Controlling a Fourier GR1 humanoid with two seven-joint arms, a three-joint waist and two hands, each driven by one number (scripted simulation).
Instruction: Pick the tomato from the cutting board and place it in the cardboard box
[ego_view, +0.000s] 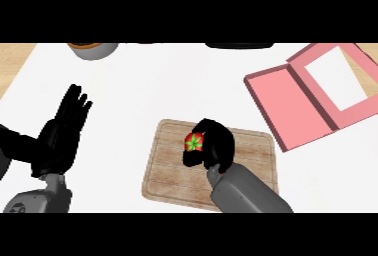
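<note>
Tomato (193, 142), red with a green star-shaped stem, sits on the cutting board (251, 150) as the right robot hand (214, 145) curls its black fingers round it, thumb on the near side; whether the fruit has left the wood is hard to tell from this steep angle. The grasp step appears to be in hand. Next, by this reading, comes a lift and a carry up and to the right, to the pink box (295, 107) lying open on the white counter (170, 80), apart from the board, with release over its flat tray rather than the windowed lid. The board is pale, grained wood with rounded corners and a shallow groove near its edge; the box has smooth card-like walls. The left robot hand (63, 132) rests open, fingers up, at the view's left. A grey bowl (94, 49) stands at the far edge.
</note>
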